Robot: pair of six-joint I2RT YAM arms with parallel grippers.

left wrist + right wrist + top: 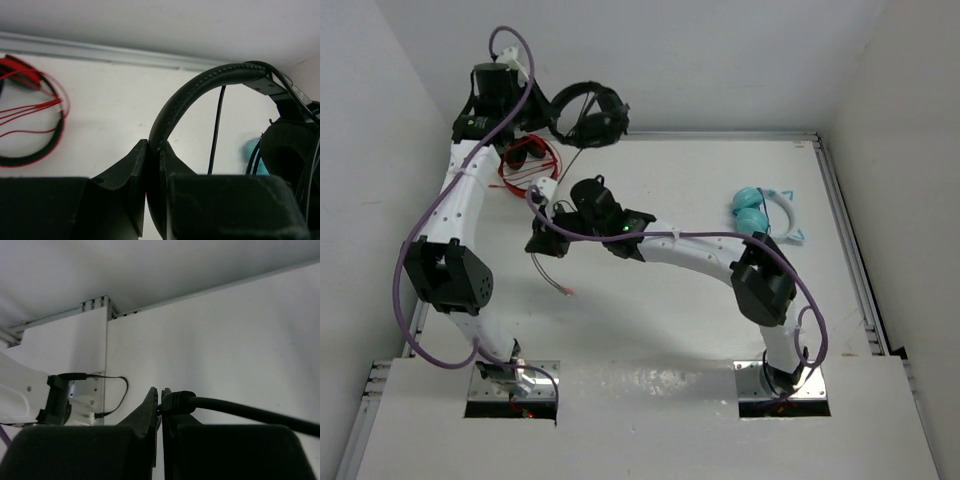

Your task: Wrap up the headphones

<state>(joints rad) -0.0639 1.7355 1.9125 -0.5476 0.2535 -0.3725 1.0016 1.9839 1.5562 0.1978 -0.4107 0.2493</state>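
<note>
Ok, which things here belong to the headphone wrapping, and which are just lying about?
In the job:
- black headphones, headband pinched in the left hand
- their cable, pinched in the right hand

Lying about:
- red headphones
- light blue cat-ear headphones
Both sit on the table, untouched.

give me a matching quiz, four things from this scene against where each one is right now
1 black headphones
2 red headphones
3 light blue cat-ear headphones
4 black cable

a lying on the right part of the table
b headband pinched in the left gripper
c pinched in the right gripper
d lying on the table's far-left part

Pairs: 1-b, 2-d, 3-a, 4-c
</note>
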